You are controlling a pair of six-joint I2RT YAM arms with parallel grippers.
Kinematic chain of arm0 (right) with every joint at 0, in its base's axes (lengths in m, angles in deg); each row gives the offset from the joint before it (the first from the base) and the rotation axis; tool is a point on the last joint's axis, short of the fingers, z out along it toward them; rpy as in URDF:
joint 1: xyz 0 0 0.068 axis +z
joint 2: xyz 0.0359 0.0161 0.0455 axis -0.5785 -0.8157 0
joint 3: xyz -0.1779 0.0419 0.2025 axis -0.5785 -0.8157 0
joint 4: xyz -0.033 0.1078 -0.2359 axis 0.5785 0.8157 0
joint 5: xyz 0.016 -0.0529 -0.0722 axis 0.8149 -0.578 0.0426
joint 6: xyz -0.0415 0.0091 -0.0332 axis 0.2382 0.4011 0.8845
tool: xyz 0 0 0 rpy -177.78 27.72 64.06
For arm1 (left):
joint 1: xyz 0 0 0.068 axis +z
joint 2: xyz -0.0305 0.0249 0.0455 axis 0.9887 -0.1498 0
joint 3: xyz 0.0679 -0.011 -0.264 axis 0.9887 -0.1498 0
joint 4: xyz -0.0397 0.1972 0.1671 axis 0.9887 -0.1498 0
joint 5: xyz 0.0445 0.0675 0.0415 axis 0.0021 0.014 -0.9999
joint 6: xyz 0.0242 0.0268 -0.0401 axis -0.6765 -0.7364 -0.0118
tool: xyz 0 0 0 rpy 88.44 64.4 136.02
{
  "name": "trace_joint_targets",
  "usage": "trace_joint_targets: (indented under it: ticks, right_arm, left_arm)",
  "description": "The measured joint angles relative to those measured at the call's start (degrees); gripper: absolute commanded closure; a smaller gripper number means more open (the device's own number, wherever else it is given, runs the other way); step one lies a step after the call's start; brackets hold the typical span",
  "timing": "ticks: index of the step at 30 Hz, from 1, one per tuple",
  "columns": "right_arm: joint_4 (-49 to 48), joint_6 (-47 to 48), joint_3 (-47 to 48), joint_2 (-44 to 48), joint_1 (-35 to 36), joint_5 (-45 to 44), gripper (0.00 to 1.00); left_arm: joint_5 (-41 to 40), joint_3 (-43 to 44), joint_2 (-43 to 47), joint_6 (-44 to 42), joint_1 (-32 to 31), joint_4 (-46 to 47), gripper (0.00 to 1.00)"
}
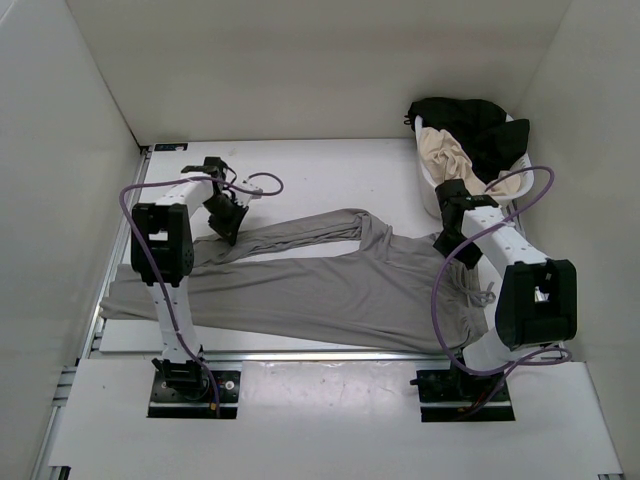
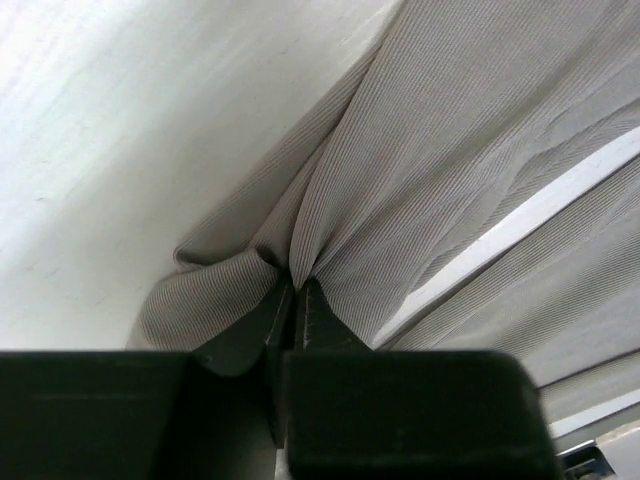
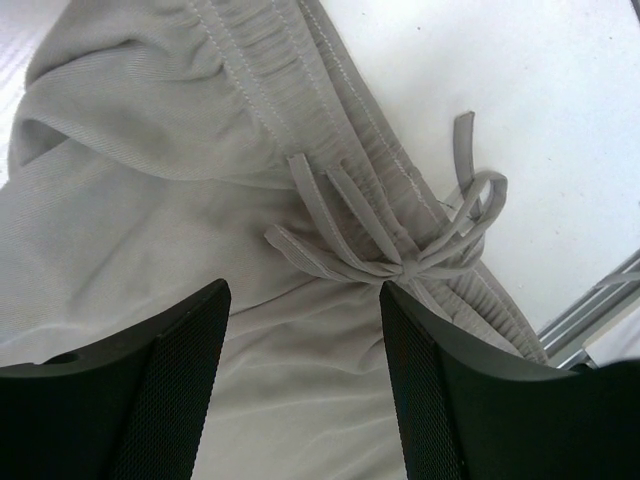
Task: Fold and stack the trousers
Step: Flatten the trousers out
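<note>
The trousers point(image 1: 330, 285) lie spread across the surface point(image 1: 300, 170), legs toward my left and waist toward my right. My left claw point(image 2: 295, 292) is clenched on a pinched fold at the edge of one leg. My right claw point(image 3: 305, 300) hangs released over the waistband, with the drawstring bow point(image 3: 420, 255) just beyond its fingertips.

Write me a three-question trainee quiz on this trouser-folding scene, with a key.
1. True or false: the left end effector is shut on a fold of the trousers.
2. What lies below the open right end effector? A) drawstring bow B) a cup C) a shoe
3. Fill in: the trousers' waist lies on the robot's ____ side.
Key: 1 true; 2 A; 3 right.
</note>
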State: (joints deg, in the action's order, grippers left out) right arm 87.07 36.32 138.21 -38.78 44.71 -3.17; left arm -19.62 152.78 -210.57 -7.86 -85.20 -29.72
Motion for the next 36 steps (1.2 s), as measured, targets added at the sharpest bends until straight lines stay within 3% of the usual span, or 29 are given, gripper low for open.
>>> trace_joint_targets:
  ticks: [1, 2, 6, 9, 13, 14, 15, 16, 17, 19, 20, 21, 24, 26, 29, 31, 33, 35, 36]
  right_arm:
    - [-0.3, -0.1, 0.0, 0.0, 0.0, 0.0, 0.33]
    - [-0.7, -0.2, 0.0, 0.0, 0.0, 0.1, 0.31]
    - [-1.9, -0.4, 0.0, 0.0, -0.2, 0.4, 0.28]
    - [-3.3, -0.9, 0.2, -0.9, -1.0, 0.5, 0.28]
    - [-5.3, -1.9, 1.0, -5.6, -2.8, 0.8, 0.23]
    - [-5.8, -1.9, 1.3, -7.2, -3.1, 0.9, 0.22]
    - [-6.4, -2.0, 1.6, -8.7, -3.4, 1.1, 0.22]
    - [-6.9, -2.1, 1.9, -10.2, -3.6, 1.1, 0.22]
    - [-7.1, -2.4, 2.3, -11.6, -3.6, 1.3, 0.25]
    - [-7.6, -3.3, 2.6, -14.1, -3.6, 1.7, 0.43]
    - [-7.6, -3.8, 2.6, -15.0, -3.6, 2.0, 0.54]
    - [-8.0, -4.2, 2.6, -15.1, -3.6, 2.3, 0.77]
    - [-9.2, -6.3, 1.3, -14.9, -3.7, 3.0, 0.99]
    - [-9.7, -7.2, 0.4, -14.2, -3.8, 3.2, 1.00]
    - [-9.8, -8.0, -0.5, -13.3, -3.8, 3.4, 1.00]
    - [-10.0, -8.1, -1.7, -12.2, -3.8, 3.7, 1.00]
    - [-10.0, -8.2, -3.7, -10.3, -3.8, 4.1, 1.00]
    - [-9.7, -8.3, -5.0, -8.5, -3.8, 4.3, 1.00]
    - [-9.7, -8.3, -5.5, -7.6, -3.8, 4.3, 1.00]
  left_arm:
    - [-0.3, 0.0, 0.2, 0.0, 0.0, 0.2, 0.72]
    - [-0.6, -0.1, 0.6, 0.1, 0.0, 0.3, 0.52]
    - [-1.2, -0.5, 2.8, -0.1, 0.0, 0.9, 0.44]
    - [-1.8, -1.1, 4.2, -0.1, 0.0, 1.4, 0.44]
    - [-3.1, -2.5, 4.7, -0.1, 0.0, 2.4, 0.59]
    - [-3.3, -3.0, 4.7, -0.2, 0.0, 2.5, 0.77]
    - [-3.7, -3.4, 4.7, -0.2, 0.0, 2.6, 0.86]
    - [-4.0, -3.7, 4.7, 0.1, 0.0, 2.7, 0.86]
    - [-4.3, -4.0, 4.7, 0.0, 0.0, 2.8, 0.86]
    - [-4.7, -4.6, 4.7, 0.0, 0.0, 3.1, 0.86]
    - [-4.8, -4.9, 4.7, 0.0, 0.0, 3.1, 0.86]
    - [-5.0, -5.1, 4.7, 0.0, 0.1, 3.2, 0.86]
    - [-5.3, -5.3, 4.9, 0.1, 0.3, 3.2, 0.86]
    - [-5.6, -5.3, 5.5, 0.3, 0.6, 3.3, 0.86]
    - [-6.1, -4.4, 6.6, 0.3, 1.0, 2.6, 0.56]
    - [-6.4, -3.5, 7.2, 0.5, 1.3, 2.2, 0.52]
    - [-6.7, -3.4, 7.8, 0.7, 1.5, 2.0, 0.60]
    - [-7.1, -3.7, 8.0, 0.8, 1.9, 1.5, 0.86]
    - [-7.3, -4.0, 8.0, 0.9, 2.2, 1.4, 0.86]
